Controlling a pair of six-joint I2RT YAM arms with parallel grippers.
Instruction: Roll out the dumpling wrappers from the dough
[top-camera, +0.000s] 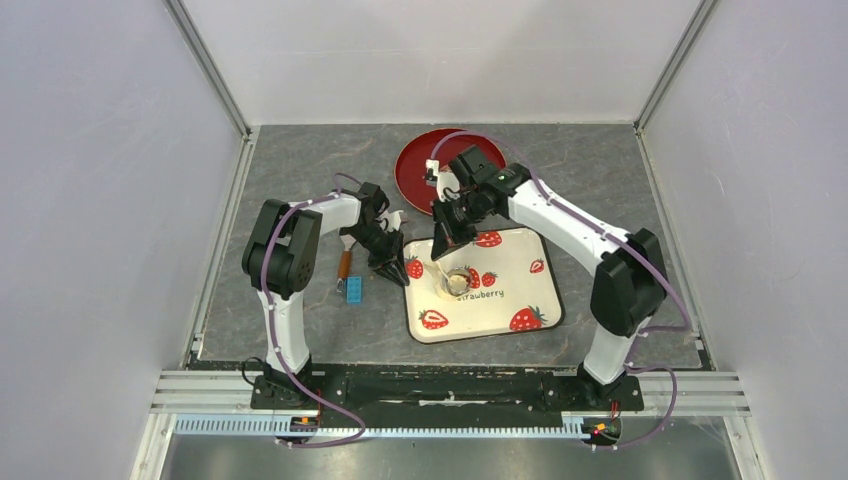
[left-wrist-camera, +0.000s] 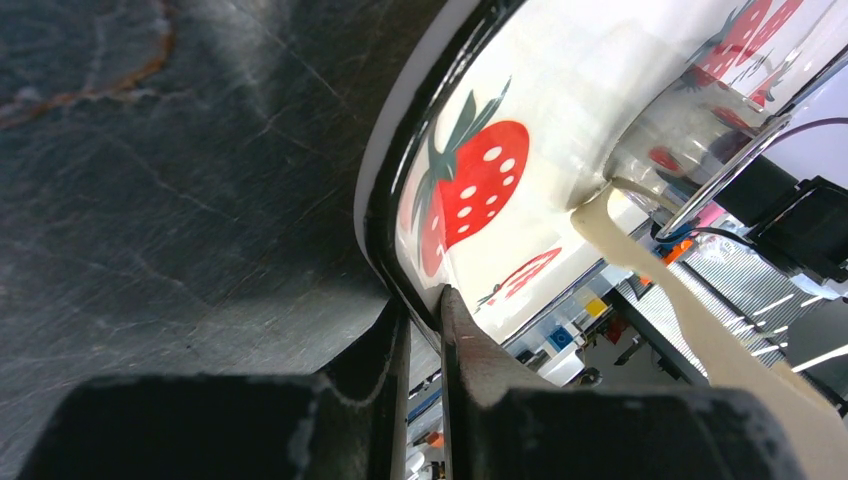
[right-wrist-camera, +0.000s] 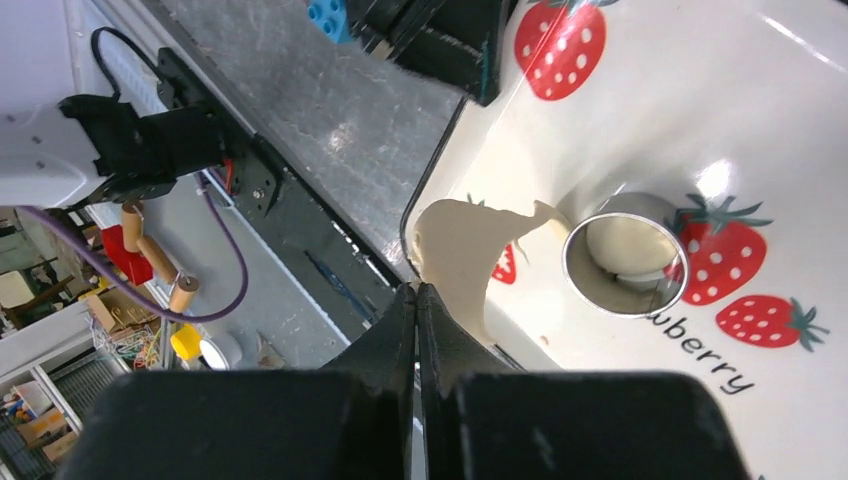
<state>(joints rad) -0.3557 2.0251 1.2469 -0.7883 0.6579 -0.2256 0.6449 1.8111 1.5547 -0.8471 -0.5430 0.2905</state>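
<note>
Two robot arms sit closest, one on each side. Under them is one big grey table (top-camera: 300, 160). On it lies one white tray (top-camera: 520, 270) with red strawberries painted on it. Behind the tray is one round red plate (top-camera: 415, 170).

Left of the tray lie one tool with an orange handle (top-camera: 345, 265) and one small blue block (top-camera: 354, 290), close together.

One shiny metal ring (right-wrist-camera: 640, 300) stands on the tray, near the middle.

The left gripper (left-wrist-camera: 425, 298) is pinching the tray's left rim, with its fingers only a little way apart, one on each side of the rim.

The right gripper (right-wrist-camera: 416, 292) is squeezed tight on one thin, ragged scrap of dough (right-wrist-camera: 462, 245). The scrap is lifted up over the tray's far left part, and its far tip reaches over to the ring.

Inside the ring lies one small round dumpling wrapper (right-wrist-camera: 618, 245), flat on the tray.
</note>
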